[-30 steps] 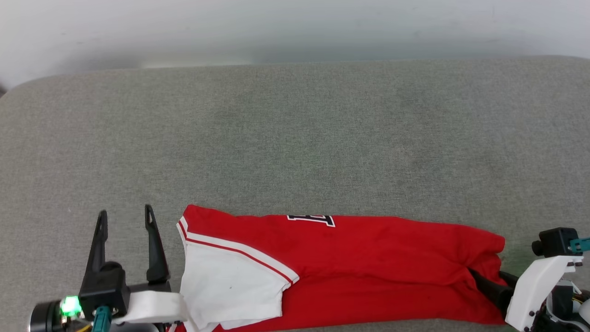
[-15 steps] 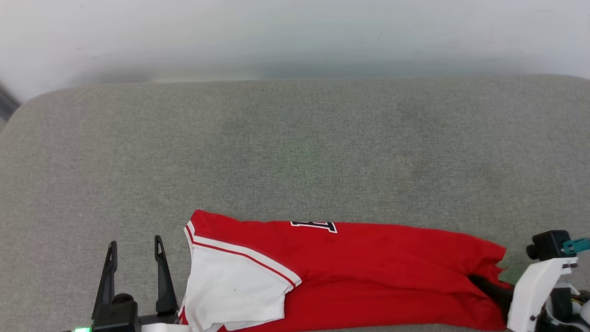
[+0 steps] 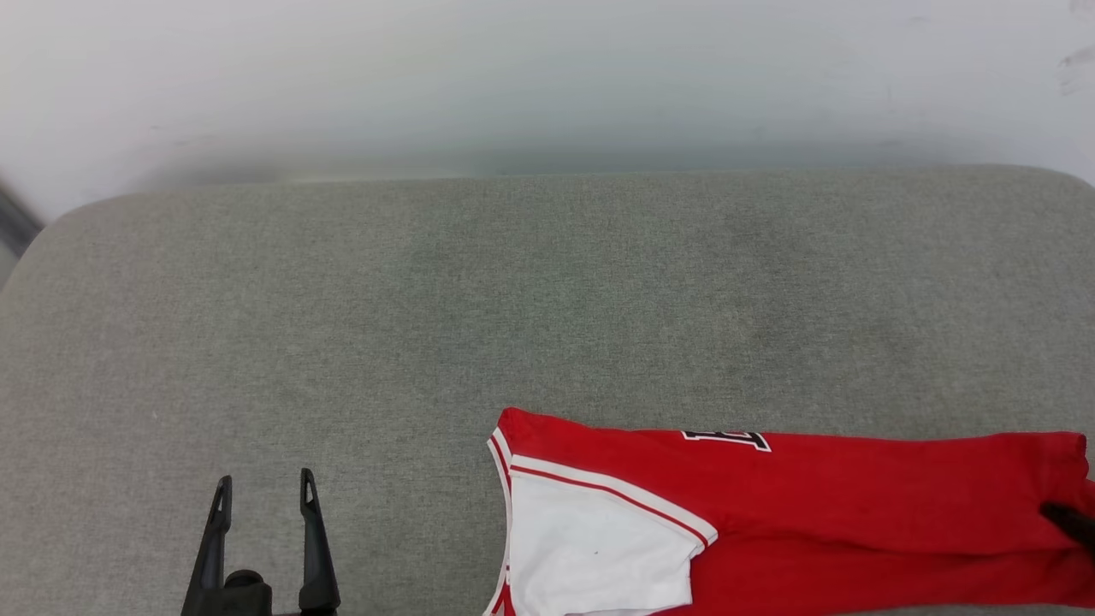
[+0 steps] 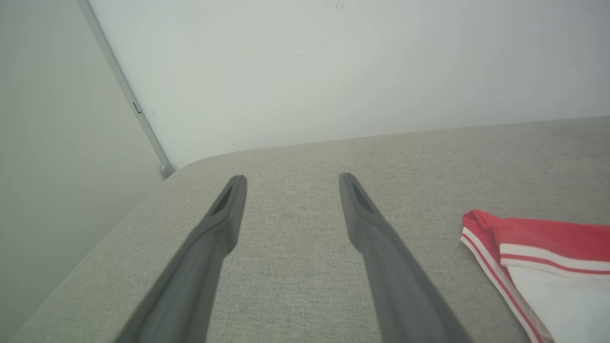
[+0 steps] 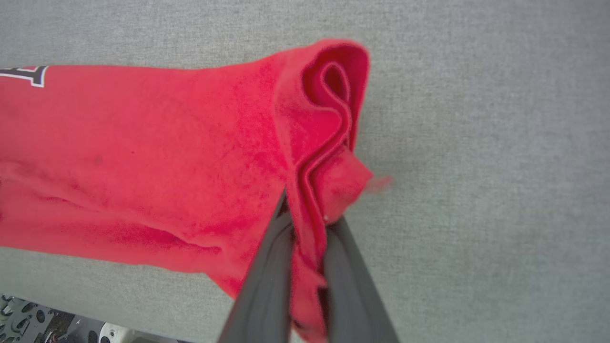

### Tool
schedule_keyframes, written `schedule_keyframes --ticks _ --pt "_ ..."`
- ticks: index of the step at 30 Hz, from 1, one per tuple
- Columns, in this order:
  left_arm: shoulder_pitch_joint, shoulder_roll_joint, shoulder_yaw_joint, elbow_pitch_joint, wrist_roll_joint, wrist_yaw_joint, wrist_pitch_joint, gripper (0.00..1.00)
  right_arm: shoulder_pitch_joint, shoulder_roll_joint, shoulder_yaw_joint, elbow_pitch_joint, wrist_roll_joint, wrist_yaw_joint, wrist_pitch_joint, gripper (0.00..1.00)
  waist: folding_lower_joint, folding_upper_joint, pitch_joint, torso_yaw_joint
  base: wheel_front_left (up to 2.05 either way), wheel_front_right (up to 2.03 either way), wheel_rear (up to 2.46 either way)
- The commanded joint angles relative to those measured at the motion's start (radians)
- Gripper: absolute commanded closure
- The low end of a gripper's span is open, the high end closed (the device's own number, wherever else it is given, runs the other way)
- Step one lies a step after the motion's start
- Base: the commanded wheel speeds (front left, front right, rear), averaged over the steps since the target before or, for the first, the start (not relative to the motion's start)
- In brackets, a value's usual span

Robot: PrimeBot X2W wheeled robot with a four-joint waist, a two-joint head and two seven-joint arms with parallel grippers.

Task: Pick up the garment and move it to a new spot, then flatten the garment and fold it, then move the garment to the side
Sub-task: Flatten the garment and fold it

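The shirt (image 3: 855,513) lies folded lengthwise at the near right of the grey cushion (image 3: 513,299). The right gripper (image 5: 309,216) pinches its bunched red end. The left gripper (image 3: 265,481) is spread wide and empty, well apart on the shirt's left.

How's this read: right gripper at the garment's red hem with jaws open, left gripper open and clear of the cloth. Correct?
One slip: the right gripper is shut on the garment at its bunched red hem, as the right wrist view shows. The left gripper is open and clear of the cloth.
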State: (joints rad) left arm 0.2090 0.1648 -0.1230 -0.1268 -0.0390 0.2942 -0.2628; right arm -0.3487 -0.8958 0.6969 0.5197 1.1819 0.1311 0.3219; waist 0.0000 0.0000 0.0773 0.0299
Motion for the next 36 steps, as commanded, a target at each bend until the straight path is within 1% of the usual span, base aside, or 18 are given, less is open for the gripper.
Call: schedule_keyframes --ticks 1,4,7,8,9,11,15,18,23,28,31,36 --pt "0.014 -0.005 0.005 0.003 0.007 -0.01 -0.003 0.0 -0.017 -0.003 -0.007 -0.017 -0.003 -0.001 0.032 1.0 0.0 0.0 -0.006 -0.001 0.0 0.0 0.0" --pt "0.018 -0.008 0.011 0.004 0.013 -0.018 -0.003 0.0 -0.001 0.016 -0.019 -0.09 0.038 -0.001 0.074 1.0 0.0 0.0 -0.014 -0.002 0.0 0.0 0.0" --pt "0.019 -0.014 0.016 0.006 0.012 -0.023 -0.003 0.0 0.012 0.005 -0.022 -0.18 0.036 -0.001 0.094 1.0 0.0 0.0 -0.016 -0.002 0.0 0.0 0.0" --pt "0.018 -0.016 0.017 0.006 0.013 -0.027 -0.003 0.0 0.013 0.016 -0.023 -0.212 0.039 -0.001 0.1 1.0 0.0 0.0 -0.016 -0.002 0.0 0.0 0.0" --pt "0.018 -0.016 0.017 0.006 0.013 -0.027 -0.003 0.0 0.013 0.016 -0.023 -0.212 0.039 -0.001 0.1 1.0 0.0 0.0 -0.016 -0.002 0.0 0.0 0.0" --pt "0.013 -0.019 0.019 0.009 0.015 -0.032 -0.003 0.0 0.007 0.033 -0.021 -0.277 0.036 -0.001 0.117 1.0 0.0 0.0 -0.015 0.0 0.0 0.0 0.0" --pt "-0.005 -0.029 0.022 0.012 0.019 -0.038 -0.003 0.0 -0.031 0.071 -0.003 -0.387 -0.009 0.0 0.151 1.0 0.0 0.0 -0.009 0.006 0.0 0.0 0.0" --pt "-0.015 -0.033 0.025 0.014 0.021 -0.043 -0.003 0.0 -0.075 0.114 0.029 -0.439 -0.084 0.0 0.178 1.0 0.0 0.0 0.001 0.012 0.0 0.0 0.0" --pt "-0.036 -0.039 0.025 0.019 0.026 -0.049 -0.003 0.0 -0.174 0.241 0.104 -0.45 -0.181 0.0 0.224 1.0 0.0 0.0 0.024 0.023 0.0 0.0 0.0" --pt "-0.057 -0.045 0.021 0.027 0.028 -0.058 -0.003 0.0 -0.282 0.376 0.212 -0.405 -0.252 -0.001 0.263 1.0 0.0 0.0 0.045 0.035 0.0 0.0 0.0" --pt "-0.07 -0.05 0.016 0.035 0.031 -0.063 -0.003 0.0 -0.336 0.432 0.278 -0.352 -0.29 -0.001 0.262 1.0 0.0 0.0 0.054 0.049 0.0 0.0 0.0" --pt "-0.084 -0.059 0.018 0.037 0.031 -0.057 -0.003 0.0 -0.38 0.501 0.35 -0.256 -0.286 -0.001 0.244 1.0 0.0 0.0 0.067 0.069 0.0 0.0 0.0"
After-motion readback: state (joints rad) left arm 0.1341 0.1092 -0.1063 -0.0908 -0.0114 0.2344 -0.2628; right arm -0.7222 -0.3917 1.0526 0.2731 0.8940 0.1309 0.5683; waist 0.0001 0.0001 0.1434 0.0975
